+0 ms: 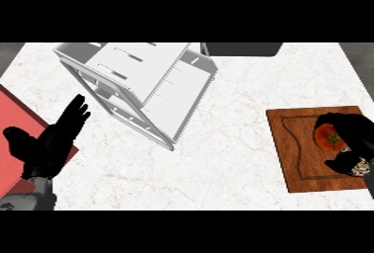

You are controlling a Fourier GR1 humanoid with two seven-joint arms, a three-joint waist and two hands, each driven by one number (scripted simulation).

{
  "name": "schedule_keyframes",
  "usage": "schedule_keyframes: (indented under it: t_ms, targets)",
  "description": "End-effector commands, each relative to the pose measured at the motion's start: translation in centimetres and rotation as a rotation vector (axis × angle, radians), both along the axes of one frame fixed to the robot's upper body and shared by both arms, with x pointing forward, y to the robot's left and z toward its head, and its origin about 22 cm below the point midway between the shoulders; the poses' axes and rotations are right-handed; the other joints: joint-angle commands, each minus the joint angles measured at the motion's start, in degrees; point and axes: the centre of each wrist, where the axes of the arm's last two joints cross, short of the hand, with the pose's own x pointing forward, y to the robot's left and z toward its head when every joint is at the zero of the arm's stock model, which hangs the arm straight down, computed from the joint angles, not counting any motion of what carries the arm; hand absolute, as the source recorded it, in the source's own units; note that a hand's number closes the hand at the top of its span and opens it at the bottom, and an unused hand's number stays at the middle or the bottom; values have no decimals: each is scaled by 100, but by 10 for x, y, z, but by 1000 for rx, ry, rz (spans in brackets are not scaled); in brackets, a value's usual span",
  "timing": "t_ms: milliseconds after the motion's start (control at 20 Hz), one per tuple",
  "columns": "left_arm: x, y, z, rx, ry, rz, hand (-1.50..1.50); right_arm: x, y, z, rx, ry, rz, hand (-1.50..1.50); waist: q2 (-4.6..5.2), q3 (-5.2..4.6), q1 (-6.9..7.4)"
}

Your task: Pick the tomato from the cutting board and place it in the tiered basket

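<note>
A red tomato [328, 138] with a green stem lies on the brown wooden cutting board [296, 148] at the right. My right hand [355, 134] is curled round the tomato's far and right sides, and its thumb [343, 164] sits just below it. The white tiered basket [142, 81] stands at the upper left of the counter, well apart from the board. My left hand [47, 141] rests open at the left edge, fingers straight and pointing up.
A red mat [15, 123] lies under the left hand at the counter's left edge. A dark rectangular object [241, 48] sits at the counter's far edge, right of the basket. White marble counter [219, 163] spreads between basket and board.
</note>
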Motion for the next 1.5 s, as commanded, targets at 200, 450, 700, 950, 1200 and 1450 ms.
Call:
schedule_keyframes:
  t_ms: [200,450,700,950,1200,1450]
  targets:
    - [-3,-2,0,-7,5,-8,0,-21,25,-9,-27,-52,-86,150,34,68,-65]
    - [-4,7,5,1,10,22,0,-54,78,-11,-3,-88,-311,150,0,60,-186]
    - [2,1,2,-10,18,30,0,-71,111,42,170,-414,-295,150,14,65,-203]
    - [-12,-7,-1,9,-4,16,0,-71,155,87,475,-645,-239,150,7,70,-51]
    - [3,13,0,-5,-9,4,0,-104,178,138,539,-682,-170,150,37,65,-58]
    - [-6,5,-4,-10,-1,-8,0,-105,209,178,559,-627,-115,150,38,66,-4]
